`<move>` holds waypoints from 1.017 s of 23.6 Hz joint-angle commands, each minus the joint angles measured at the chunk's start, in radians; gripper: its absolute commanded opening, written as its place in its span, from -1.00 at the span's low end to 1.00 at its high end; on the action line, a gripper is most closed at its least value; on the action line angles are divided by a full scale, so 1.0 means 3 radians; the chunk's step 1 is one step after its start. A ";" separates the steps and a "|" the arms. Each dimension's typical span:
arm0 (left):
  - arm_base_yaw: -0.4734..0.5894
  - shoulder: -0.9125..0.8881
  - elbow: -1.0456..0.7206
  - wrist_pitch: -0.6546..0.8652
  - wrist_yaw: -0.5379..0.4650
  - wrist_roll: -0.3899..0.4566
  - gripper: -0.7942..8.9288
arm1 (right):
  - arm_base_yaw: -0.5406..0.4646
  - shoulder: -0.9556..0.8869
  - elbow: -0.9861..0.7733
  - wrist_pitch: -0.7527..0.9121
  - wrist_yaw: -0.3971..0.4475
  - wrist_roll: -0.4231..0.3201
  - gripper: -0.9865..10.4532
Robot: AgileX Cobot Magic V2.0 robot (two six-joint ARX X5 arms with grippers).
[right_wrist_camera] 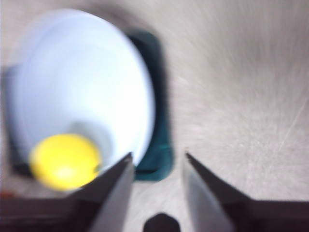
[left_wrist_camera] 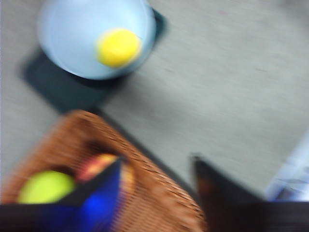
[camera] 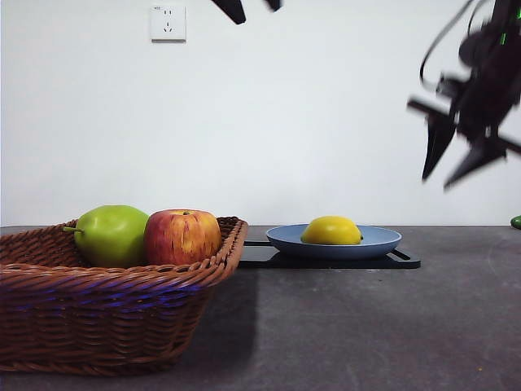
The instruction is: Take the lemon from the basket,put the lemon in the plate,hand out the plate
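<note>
Nearest the front camera stood the basket (camera: 114, 301) — brown wicker, braided rim — holding a green pear-like fruit (camera: 112, 235) and a streaked red apple (camera: 182, 236) side by side against its far wall. No lemon remained in it. Beyond, on a flat black tray (camera: 334, 261), sat the plate (camera: 374, 241), matte blue, with the lemon (camera: 331, 231) resting inside it, a little off centre (so the first two steps looked done, and the handing out too). Right gripper (right_wrist_camera: 157, 166): high above the table near the plate's rim, jaws apart and empty, probably withdrawing from the plate. Left gripper (left_wrist_camera: 159, 179): raised above the basket's edge, empty, jaws apart — apparently withdrawing too. Both wrist views were blurred, so finer detail could not be told.
</note>
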 commanded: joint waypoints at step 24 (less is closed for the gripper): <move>0.1902 -0.2155 -0.2125 0.2054 0.0472 0.0298 -0.83 | 0.1242 -0.3770 -0.2035 0.1555 0.1400 -0.0627 -0.82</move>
